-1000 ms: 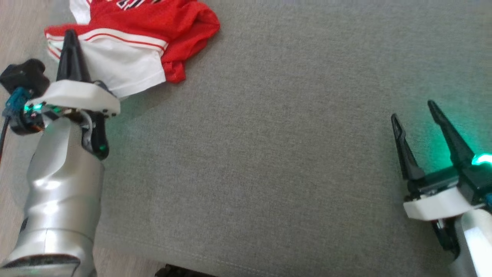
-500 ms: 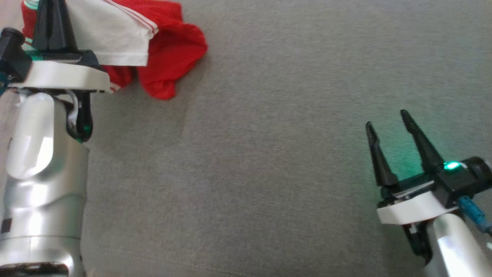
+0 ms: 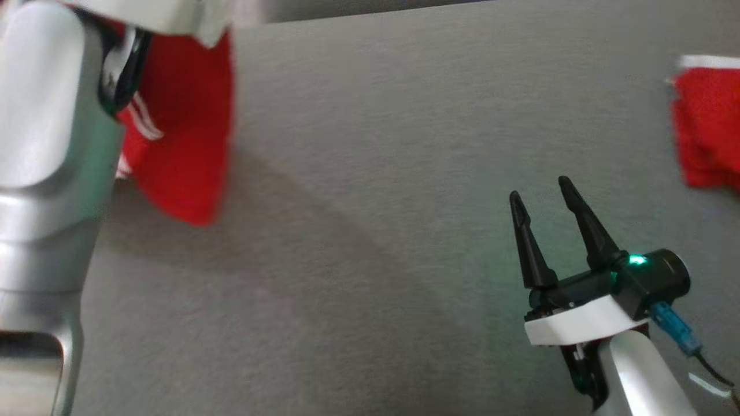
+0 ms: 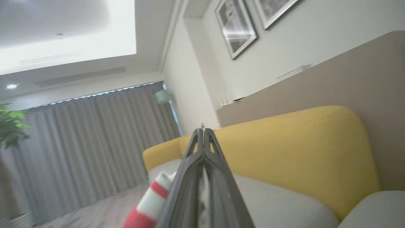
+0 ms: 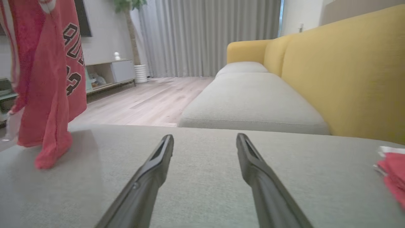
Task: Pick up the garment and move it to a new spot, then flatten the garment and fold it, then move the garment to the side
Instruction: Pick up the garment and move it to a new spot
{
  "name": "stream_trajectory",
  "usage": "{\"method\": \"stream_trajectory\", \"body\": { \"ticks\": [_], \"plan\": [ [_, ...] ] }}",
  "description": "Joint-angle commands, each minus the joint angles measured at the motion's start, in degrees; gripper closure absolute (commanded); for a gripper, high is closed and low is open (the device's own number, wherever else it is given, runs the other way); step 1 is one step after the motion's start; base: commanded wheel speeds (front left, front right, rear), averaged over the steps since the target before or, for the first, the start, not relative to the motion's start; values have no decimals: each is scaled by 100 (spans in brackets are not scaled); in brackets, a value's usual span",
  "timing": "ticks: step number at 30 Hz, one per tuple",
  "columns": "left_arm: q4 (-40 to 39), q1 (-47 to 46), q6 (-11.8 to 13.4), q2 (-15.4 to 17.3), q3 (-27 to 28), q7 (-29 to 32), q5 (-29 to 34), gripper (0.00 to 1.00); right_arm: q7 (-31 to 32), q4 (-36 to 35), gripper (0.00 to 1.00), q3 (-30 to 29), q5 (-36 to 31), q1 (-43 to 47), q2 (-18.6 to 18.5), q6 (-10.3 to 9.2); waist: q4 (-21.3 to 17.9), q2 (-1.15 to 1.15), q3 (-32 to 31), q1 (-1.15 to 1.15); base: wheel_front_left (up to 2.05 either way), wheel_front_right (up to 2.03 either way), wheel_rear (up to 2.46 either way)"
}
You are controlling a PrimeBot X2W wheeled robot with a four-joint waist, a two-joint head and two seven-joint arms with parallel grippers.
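Note:
The garment (image 3: pixel 185 133) is a red jersey with white stripes and dark lettering. It hangs from my raised left arm (image 3: pixel 46 144), and in the right wrist view the garment (image 5: pixel 47 79) drapes straight down with its lower end clear of the grey surface (image 5: pixel 202 190). My left gripper (image 4: pixel 203 130) is shut on the garment, whose red-and-white hem (image 4: pixel 152 199) bunches beside the fingers. My right gripper (image 3: pixel 539 189) is open and holds nothing, low over the grey surface (image 3: pixel 376 173) well to the right of the garment.
Another red cloth with a white edge (image 3: pixel 705 127) lies at the far right of the grey surface. Beyond are a yellow sofa back (image 5: pixel 341 69) with grey seat cushions (image 5: pixel 250 104), a wooden floor, grey curtains and a low cabinet.
My left arm has risen with the garment, which came off the surface and now hangs. The head view has also shifted. My right gripper stays open.

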Motion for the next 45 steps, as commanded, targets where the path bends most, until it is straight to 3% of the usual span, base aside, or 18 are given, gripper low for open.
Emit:
{"method": "stream_trajectory", "body": {
  "ticks": [1, 5, 9, 13, 17, 18, 19, 23, 26, 29, 32, 41, 45],
  "plan": [
    [-273, -476, 10, 293, 13, 41, -94, 100, 4, -197, 0, 146, 42, 21, 57, -4, -744, 0, -304, 1, 0, 0, 0],
    [-308, -731, 10, 207, -313, 4, -388, 100, 4, -237, 0, 155, 70, 77, 117, -4, -1133, 0, -362, 1, 0, 0, 0],
    [-223, -130, 10, 7, -963, 187, -1244, 100, 4, -274, 0, 182, 101, 136, 152, -4, -1409, 0, -364, 1, 0, 0, 0],
    [-146, 815, 9, -125, -1568, 47, -1591, 100, 4, -288, 0, 183, 114, 173, 164, -4, -1412, 0, -238, 1, 0, 0, 0],
    [165, 1825, 9, -490, -2253, -207, -2101, 100, 4, -278, 0, 162, 138, 173, 169, -4, -1266, 0, -69, 1, 0, 0, 0],
    [266, 2033, 9, -572, -2367, -284, -2302, 84, 4, -263, 0, 161, 148, 170, 170, -4, -1224, 0, -60, 1, 0, 0, 0],
    [369, 2193, 9, -625, -2473, -384, -2423, 0, 4, -245, 0, 148, 153, 175, 170, -4, -1174, 0, -65, 1, 0, 0, 0],
    [713, 2697, 19, -804, -2587, -835, -2491, 0, 4, -162, 0, 35, 116, 270, 171, -4, -894, 0, -208, 1, 0, 0, 0],
    [717, 3112, 310, -828, -2356, -940, -2184, 0, 4, -146, 0, -130, 117, 418, 171, -4, -629, 0, -352, 1, 0, 0, 0],
    [239, 3742, 843, -797, -1681, -947, -1665, 0, 4, -155, 0, -351, 167, 610, 171, -4, -322, 0, -509, 1, 0, 0, 0],
    [-312, 4618, 1050, -859, -807, -949, -1396, 0, 4, -126, 0, -450, 128, 797, 171, -4, -77, 0, -740, 1, 0, 0, 0],
    [-1286, 6359, 867, -1229, 916, -950, -583, 0, 4, -150, 0, -688, 162, 1291, 172, -4, 409, 0, -1308, 1, 0, 0, 0],
    [-1505, 6687, 676, -1352, 1270, -950, -283, 0, 4, -158, 0, -668, 259, 1466, 172, -4, 511, 0, -1479, 1, 0, 0, 0]
  ]
}}
